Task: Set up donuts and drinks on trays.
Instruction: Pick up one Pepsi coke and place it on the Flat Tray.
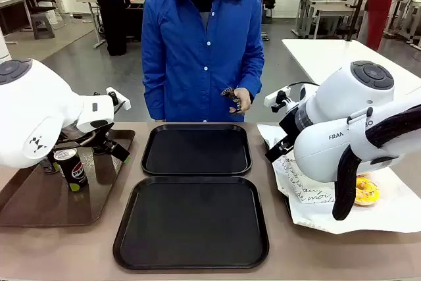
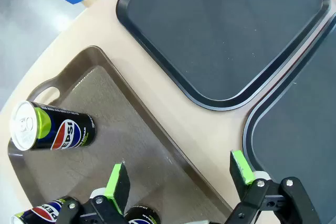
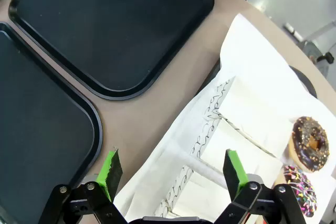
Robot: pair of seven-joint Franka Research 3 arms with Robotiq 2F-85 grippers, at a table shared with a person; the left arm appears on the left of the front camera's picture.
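At the left, the brown tray (image 1: 26,195) held the cans (image 2: 51,128), standing upright. The left arm (image 1: 39,116) hung over that tray, its jaws wide open and gripping nothing, one pad just beside a can top. In the middle of the desk (image 1: 66,255), both black trays (image 1: 196,151) lay bare, one beyond the other. At the right, the donuts (image 3: 310,144) lay on white paper (image 3: 252,72), near printed sleeves (image 3: 236,129). The right arm (image 1: 342,123) hovered above the sleeves, jaws likewise open and empty.

Judgement: nothing had yet been set out, and the first pick was still to come. The next move called for the left jaws to centre over one can and close on its body, or for the right jaws to shift sideways onto a donut, then carry to a black tray.
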